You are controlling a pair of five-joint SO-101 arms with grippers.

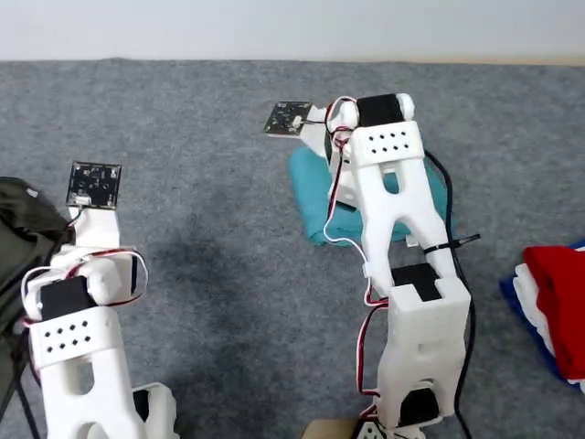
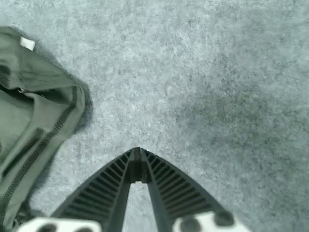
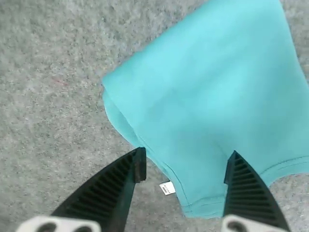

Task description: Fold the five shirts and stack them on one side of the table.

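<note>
Black ribbed fingers of the left gripper (image 2: 137, 157) are pressing together tip to tip, clenched on nothing, hanging over the bare table (image 1: 210, 137), which is wearing a grey fuzzy felt-like cover. Just beside it an olive shirt (image 2: 29, 111) is lying crumpled, soft cloth with stitched seams and a small white label (image 2: 27, 44); the frame edge is cutting it off, and in the high view the left arm (image 1: 78, 338) is hiding part of it at the table's left side. The right gripper (image 3: 187, 159) is standing partly open, grasping nothing, its two fingers straddling the hemmed edge of a teal shirt (image 3: 217, 96). That shirt is lying folded into a rough rectangle near the middle of the table, smooth knit, layers showing at one corner, a tiny white tag (image 3: 167, 188) poking out by the hem. From above the white plastic right arm (image 1: 402, 238) is covering most of it. Farther right a folded stack (image 1: 553, 306) is sitting at the table's right side, red on top, white and blue under it, cut off by the frame so the shirt count is hard to make out
</note>
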